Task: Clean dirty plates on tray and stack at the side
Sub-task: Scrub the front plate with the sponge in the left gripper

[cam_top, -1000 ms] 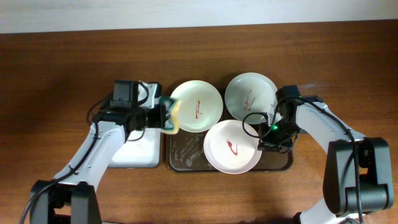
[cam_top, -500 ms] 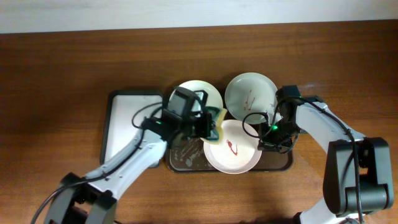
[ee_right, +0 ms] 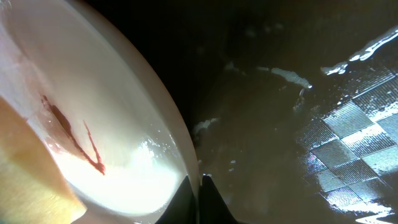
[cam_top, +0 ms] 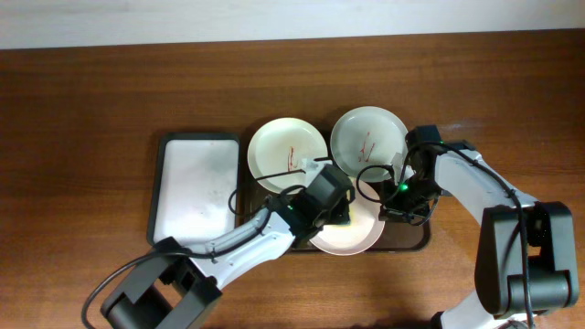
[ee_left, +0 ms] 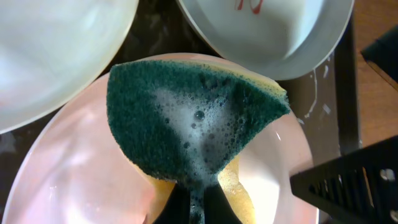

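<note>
Plates (cam_top: pixel 279 146) edge to edge on tray (cam_top: pixel 413 240)

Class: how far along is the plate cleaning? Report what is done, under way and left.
Done: nothing; all three plates sit on the dark brown rectangular tray. In hand: the left end effector holds a soapy green-and-yellow sponge on the white round front plate, whose rim the right end effector pinches; its red smear shows. Left: the smeared cream round plate and pale green round plate, then stacking.

White arms (cam_top: pixel 475 183), black joints, black cables, dark fingers (ee_right: pixel 181 208).
</note>
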